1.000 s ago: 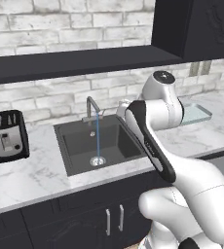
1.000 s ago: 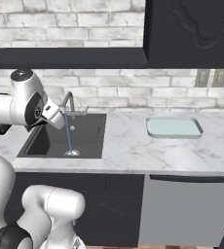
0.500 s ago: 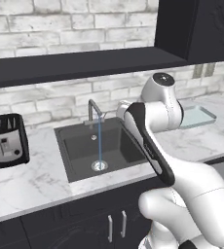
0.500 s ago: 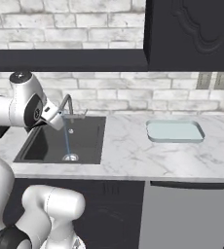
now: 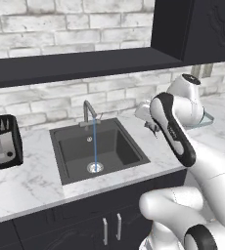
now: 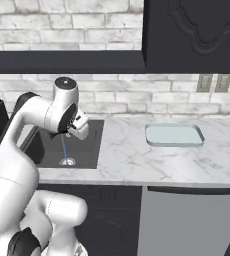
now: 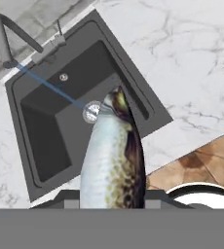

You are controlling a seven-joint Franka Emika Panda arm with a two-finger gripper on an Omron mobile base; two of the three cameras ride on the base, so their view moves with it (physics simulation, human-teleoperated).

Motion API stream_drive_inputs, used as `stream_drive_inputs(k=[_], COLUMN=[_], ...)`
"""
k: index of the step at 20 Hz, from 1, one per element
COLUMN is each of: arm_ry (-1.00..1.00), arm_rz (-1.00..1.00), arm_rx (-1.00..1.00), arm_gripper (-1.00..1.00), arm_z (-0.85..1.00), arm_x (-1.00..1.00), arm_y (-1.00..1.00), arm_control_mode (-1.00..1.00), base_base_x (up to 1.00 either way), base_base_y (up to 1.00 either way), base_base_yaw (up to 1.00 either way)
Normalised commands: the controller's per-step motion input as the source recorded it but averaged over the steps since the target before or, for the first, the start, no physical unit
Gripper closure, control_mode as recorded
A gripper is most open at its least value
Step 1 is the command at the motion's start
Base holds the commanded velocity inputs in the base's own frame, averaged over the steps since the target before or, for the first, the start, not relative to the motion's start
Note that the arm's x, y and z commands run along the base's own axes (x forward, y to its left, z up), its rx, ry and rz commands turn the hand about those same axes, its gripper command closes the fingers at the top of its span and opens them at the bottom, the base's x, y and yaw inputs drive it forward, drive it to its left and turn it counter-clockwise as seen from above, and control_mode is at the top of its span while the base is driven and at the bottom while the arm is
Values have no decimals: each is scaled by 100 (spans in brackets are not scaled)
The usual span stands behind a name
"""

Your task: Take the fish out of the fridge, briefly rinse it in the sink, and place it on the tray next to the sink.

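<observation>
Marble desk [image 6: 132, 155] runs along brick wall. Black sink [image 5: 97, 149] set into desk, thin stream of water [image 5: 94, 144] falling from faucet [image 5: 88, 111] onto drain [image 7: 91, 112]. Toaster [image 5: 2, 142] left of sink. Pale tray [image 6: 174, 135] on desk right of sink, well apart from arm. End effector [image 6: 81, 127] above sink's right edge, pinching fish [image 7: 113, 158]; fish hangs over basin, near stream.
</observation>
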Motion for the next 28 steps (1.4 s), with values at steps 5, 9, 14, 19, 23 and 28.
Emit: stream_drive_inputs(k=[5, 9, 14, 19, 23, 28], arm_ry=[14, 5, 0, 0, 0, 0], arm_rz=[27, 24, 5, 0, 0, 0], arm_rx=[34, 32, 10, 0, 0, 7], arm_gripper=[100, 100, 100, 100, 100, 100], arm_z=[-43, -44, -31, -37, -27, -24], arm_x=[42, 38, 33, 53, 45, 67], arm_y=[-13, 16, 61, 73, 47, 15], arm_control_mode=[-100, -100, -100, -100, -100, -100], base_base_x=[0, 0, 0, 0, 0, 0], base_base_y=[0, 0, 0, 0, 0, 0], base_base_yaw=[0, 0, 0, 0, 0, 0])
